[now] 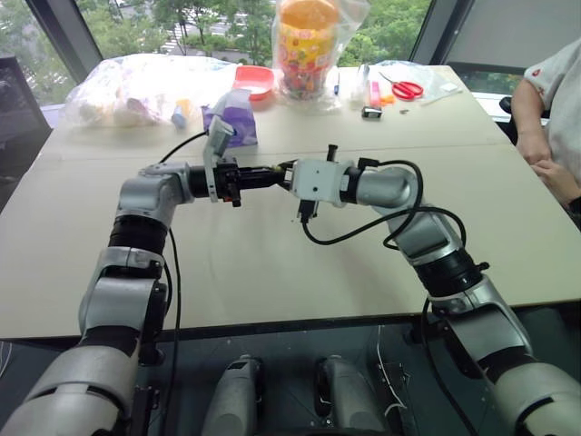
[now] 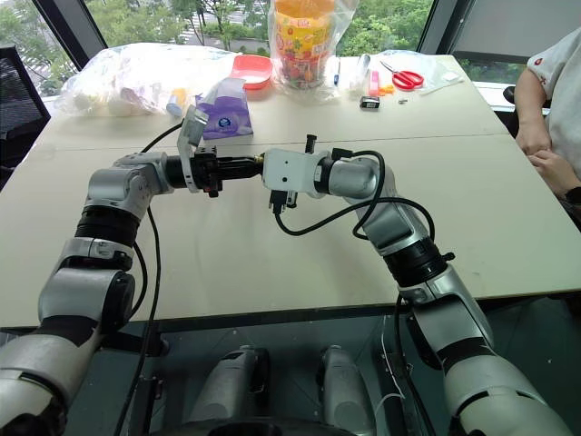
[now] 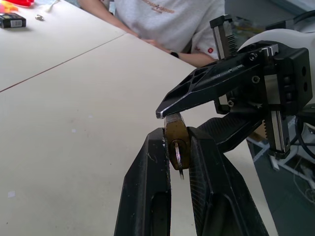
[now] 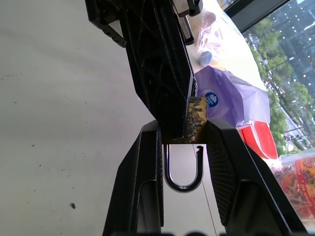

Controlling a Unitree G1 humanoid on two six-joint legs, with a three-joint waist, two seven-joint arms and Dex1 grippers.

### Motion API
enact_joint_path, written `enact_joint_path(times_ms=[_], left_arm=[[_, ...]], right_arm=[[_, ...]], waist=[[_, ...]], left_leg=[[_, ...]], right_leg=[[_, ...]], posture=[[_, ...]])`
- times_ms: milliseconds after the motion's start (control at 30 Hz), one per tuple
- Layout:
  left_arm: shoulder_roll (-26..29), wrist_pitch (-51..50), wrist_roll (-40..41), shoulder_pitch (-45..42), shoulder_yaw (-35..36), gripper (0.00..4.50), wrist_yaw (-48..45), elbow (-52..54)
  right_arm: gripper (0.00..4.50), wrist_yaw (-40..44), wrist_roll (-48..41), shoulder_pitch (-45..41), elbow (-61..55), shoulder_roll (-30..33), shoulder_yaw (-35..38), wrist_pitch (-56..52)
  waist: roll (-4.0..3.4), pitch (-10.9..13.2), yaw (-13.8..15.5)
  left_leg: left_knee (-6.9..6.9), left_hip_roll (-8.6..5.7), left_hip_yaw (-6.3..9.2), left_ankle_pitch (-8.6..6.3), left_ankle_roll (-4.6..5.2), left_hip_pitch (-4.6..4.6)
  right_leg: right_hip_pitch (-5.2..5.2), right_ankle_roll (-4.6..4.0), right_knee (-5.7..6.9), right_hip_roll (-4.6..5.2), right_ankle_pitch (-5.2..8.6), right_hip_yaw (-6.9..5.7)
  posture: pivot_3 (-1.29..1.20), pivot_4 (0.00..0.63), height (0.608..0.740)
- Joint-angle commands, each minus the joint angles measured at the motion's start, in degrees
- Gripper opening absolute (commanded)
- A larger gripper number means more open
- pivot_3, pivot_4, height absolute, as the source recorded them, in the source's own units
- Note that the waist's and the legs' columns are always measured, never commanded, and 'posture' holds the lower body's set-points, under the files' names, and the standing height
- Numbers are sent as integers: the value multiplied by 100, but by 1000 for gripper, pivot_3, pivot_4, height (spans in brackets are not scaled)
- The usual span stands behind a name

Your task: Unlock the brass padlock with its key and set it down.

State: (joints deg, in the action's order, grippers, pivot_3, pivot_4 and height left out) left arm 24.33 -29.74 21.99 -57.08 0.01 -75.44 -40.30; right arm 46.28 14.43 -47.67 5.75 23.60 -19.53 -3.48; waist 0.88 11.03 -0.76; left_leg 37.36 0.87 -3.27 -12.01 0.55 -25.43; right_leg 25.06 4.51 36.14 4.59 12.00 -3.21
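Both grippers meet tip to tip above the middle of the table [image 1: 272, 272]. The brass padlock [image 4: 197, 118] hangs between them, a small yellow block with a silver shackle [image 4: 183, 183]. My right gripper [image 4: 182, 125] is shut on the block, with the shackle loop between its fingers. One shackle leg ends free, just off the block. My left gripper [image 3: 177, 133] comes in level from the other side and is shut on the same padlock [image 3: 176, 135]. The thin silvery key [image 3: 177, 156] sticks out of the padlock's end between the left fingers.
At the table's far side lie a purple tissue pack [image 1: 231, 123], clear plastic bags [image 1: 145, 86], a red bowl [image 1: 256, 80], a tall snack jar [image 1: 309, 45], red scissors [image 1: 406, 88] and a small black-and-white object [image 1: 370, 113]. A person [image 1: 554, 109] sits at the right edge.
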Motion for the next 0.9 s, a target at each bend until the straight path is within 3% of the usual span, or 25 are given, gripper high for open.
enact_joint_path(times_ms=[33, 133, 400, 633, 900], left_arm=[[15, 179, -31, -187, 105, 9, 90, 30], [6, 134, 48, -151, 202, 9, 165, 90], [106, -64, 183, 139, 335, 0, 233, 495], [203, -203, 289, 345, 339, 0, 276, 894], [164, -359, 382, 479, 247, 0, 286, 1256]], right_arm=[[696, -13, -80, -83, -318, -28, 81, 25], [696, 15, -123, -51, -333, -33, 101, -36], [4431, -95, -139, 275, -680, 175, 324, -409], [4431, -532, -1411, 726, -1781, -445, 1427, -2236], [4431, -899, -1398, 611, -1450, -530, 1250, -2213]], waist=[[0, 0, 2], [0, 0, 7], [0, 0, 13], [0, 0, 7], [0, 0, 11]], left_leg=[[0, 0, 0, 0, 0, 0], [1, 0, 0, 0, 0, 0], [0, 1, 1, 0, 0, 0], [3, 4, 7, 0, 0, 1], [3, 4, 7, 0, 0, 4]], right_leg=[[0, 0, 0, 0, 0, 0], [0, 0, 0, 0, 0, 0], [0, 0, 0, 0, 0, 0], [-3, -1, 5, 1, -1, 0], [-6, -2, 3, 1, 0, 0]], posture=[[0, 150, 740], [0, 150, 740], [0, 150, 740], [0, 150, 740], [0, 150, 740]])
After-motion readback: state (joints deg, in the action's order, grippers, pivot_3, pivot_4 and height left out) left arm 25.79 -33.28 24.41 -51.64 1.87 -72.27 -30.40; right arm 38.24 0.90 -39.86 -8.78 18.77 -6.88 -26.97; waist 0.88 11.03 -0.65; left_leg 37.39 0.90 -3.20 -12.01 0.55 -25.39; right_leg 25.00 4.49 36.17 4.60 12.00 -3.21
